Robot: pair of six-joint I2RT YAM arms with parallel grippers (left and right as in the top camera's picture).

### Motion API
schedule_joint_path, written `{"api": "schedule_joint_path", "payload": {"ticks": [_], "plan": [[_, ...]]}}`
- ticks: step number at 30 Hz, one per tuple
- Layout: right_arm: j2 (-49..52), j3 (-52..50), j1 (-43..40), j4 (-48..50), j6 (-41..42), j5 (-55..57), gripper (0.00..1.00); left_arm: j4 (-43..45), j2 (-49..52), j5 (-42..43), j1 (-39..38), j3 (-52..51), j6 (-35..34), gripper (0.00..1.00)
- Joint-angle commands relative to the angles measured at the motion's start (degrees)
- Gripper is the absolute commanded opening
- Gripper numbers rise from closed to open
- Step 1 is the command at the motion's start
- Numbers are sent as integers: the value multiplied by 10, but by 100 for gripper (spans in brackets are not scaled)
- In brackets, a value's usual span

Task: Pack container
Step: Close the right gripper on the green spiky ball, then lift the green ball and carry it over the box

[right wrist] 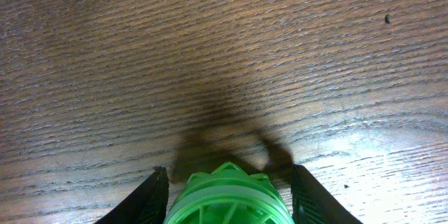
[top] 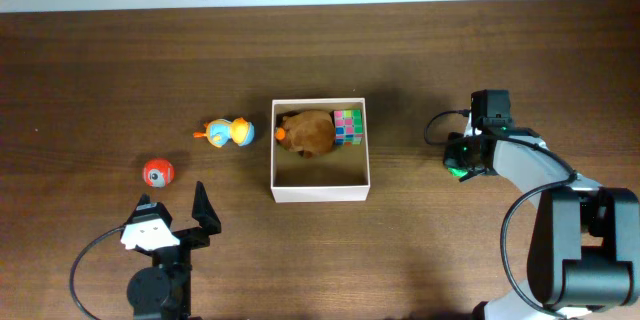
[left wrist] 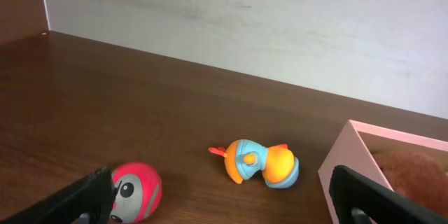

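The container (top: 320, 192) is a square white-walled box at the table's middle; its far left corner (left wrist: 350, 161) shows in the left wrist view. Inside lie a brown plush (top: 308, 132) and a coloured cube (top: 348, 126). A blue-and-orange duck toy (top: 228, 134) (left wrist: 255, 162) and a red ball with a face (top: 158, 172) (left wrist: 136, 190) lie left of the box. My left gripper (top: 172, 200) (left wrist: 220, 175) stands open just short of them, holding nothing. Far right, my right gripper (top: 460, 165) (right wrist: 227, 175) points down, its fingers pressed on both sides of a green ribbed ball (right wrist: 227, 196).
The dark wooden table (top: 480, 50) ends at a pale wall (left wrist: 280, 21) along its far edge. A black cable (top: 440, 125) loops beside the right arm. Bare wood lies between the box and the right gripper.
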Motion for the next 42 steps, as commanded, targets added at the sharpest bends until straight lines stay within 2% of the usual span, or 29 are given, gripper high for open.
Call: {"api": "schedule_joint_path", "payload": {"ticks": [1,12,21,32,42], "plan": [[5,1,-2,1,-4,-16,43,-1,-5,8,2,-3,8,99],[-20,75,-2,-48,-7,-96,42,-1,-5,8,2,-3,8,99],[-60,153,12,-122,-75,-254,42,-1,-5,8,2,-3,8,99],[-141,173,112,-128,-105,-282,38,-1,-5,8,2,-3,8,99],[-142,173,240,-110,-105,-262,38,-1,-5,8,2,-3,8,99]]}}
